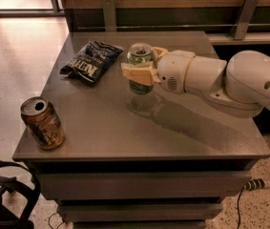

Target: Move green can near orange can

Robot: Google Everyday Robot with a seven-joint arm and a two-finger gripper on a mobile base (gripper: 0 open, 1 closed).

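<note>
- A grey desk [187,128] with a smooth top stands on a pale, shiny floor [15,56], in front of a wall of dark wood.
- The white arm [249,80] reaches in from the right, and its gripper [143,67] is over the back half of the desk, near the middle.
- The cream-coloured jaws pinch the small green drink can with a silver top [140,55]. One finger lies across its front and the other is behind it.
- The green drink can is upright and appears raised a little from the desk, because its dim reflection lies apart below it. I judge that it is held this way so that it can travel without dragging.
- The orange-brown drink can with an opened silver top [42,125] stands upright at the front left corner, well apart from the green one, so the task is not yet done.
- A crumpled dark blue snack bag [91,60] lies flat at the back left, near the held can. In my judgement it is beside the way and not across it.
- The orange-brown drink can stands close to the desk's edges, so a bump could push it off. It is better to leave a small gap.
</note>
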